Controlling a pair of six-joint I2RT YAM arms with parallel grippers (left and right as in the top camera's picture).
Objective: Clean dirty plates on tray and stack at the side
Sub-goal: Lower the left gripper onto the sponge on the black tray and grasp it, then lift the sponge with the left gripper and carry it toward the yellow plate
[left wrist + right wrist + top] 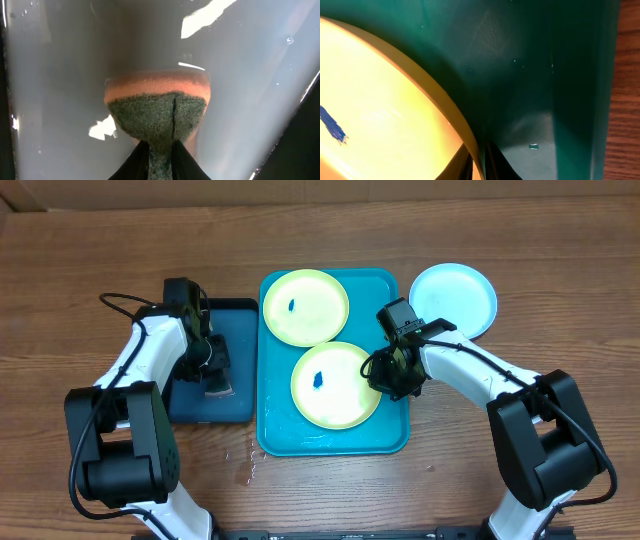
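The turquoise tray holds two yellow-green plates. The far plate and the near plate each carry a small blue smudge. A third, pale cyan plate lies on the table to the right of the tray. My right gripper is shut on the near plate's right rim; in the right wrist view the fingers pinch the rim of that plate above the tray floor. My left gripper hangs over the navy tray, shut on an orange and green sponge.
A dark navy tray lies against the turquoise tray's left side, under the left gripper; it looks wet and shiny in the left wrist view. Small water drops sit on the wooden table near the tray's front left corner.
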